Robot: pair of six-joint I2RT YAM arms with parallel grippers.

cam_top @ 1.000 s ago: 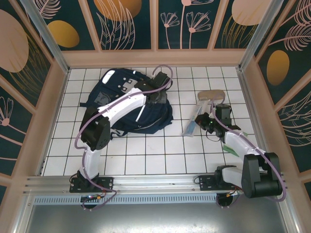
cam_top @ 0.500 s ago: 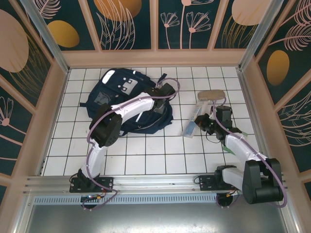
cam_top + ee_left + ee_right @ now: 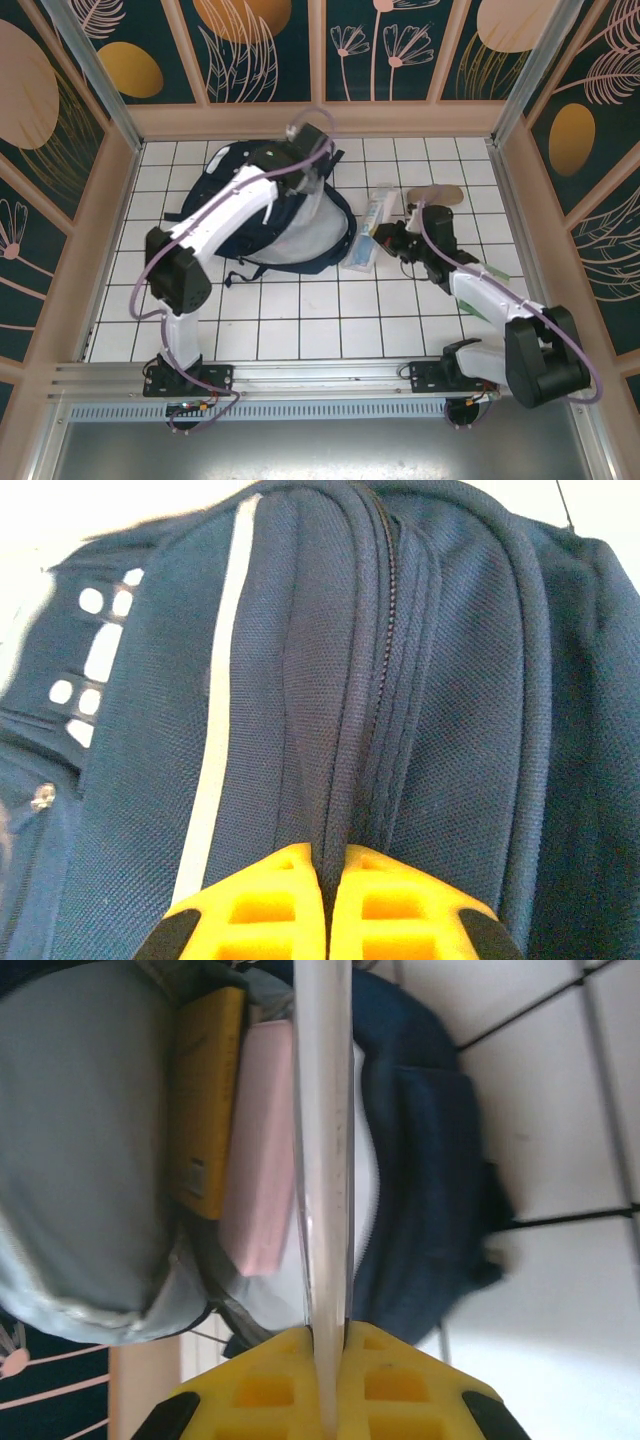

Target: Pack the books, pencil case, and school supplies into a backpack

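From where I stand, the large navy-blue woven-nylon backpack (image 3: pixel 222 165) lies on the left half of the white tiled worktop (image 3: pixel 300 320), which is ruled by dark grid lines. Its cloth has a fine, grainy weave. A thin white reflective stripe (image 3: pixel 220 730) runs along one panel, and a dark toothed zipper (image 3: pixel 392 660) runs beside a padded seam. The left hand (image 3: pixel 325 865), with ribbed yellow plastic fingers, is pinched tight on a fold of that navy fabric right by the zipper.

The bag's mouth gapes toward the right and shows a smooth, pale grey lining (image 3: pixel 80 1140). Inside, a bright yellow thin book (image 3: pixel 205 1100) stands on edge. It has a small label low on its spine, too small to read. Touching it is a flat pink rounded case (image 3: pixel 260 1160) with a matte surface.

Just right of the opening, the right hand (image 3: pixel 325 1338) is clamped on a thin, flat, translucent plastic packet (image 3: pixel 368 235), seen edge-on from the wrist and pointed at the mouth.

Further right and back, a tan oblong soft pouch (image 3: pixel 437 192) rests on the tiles.
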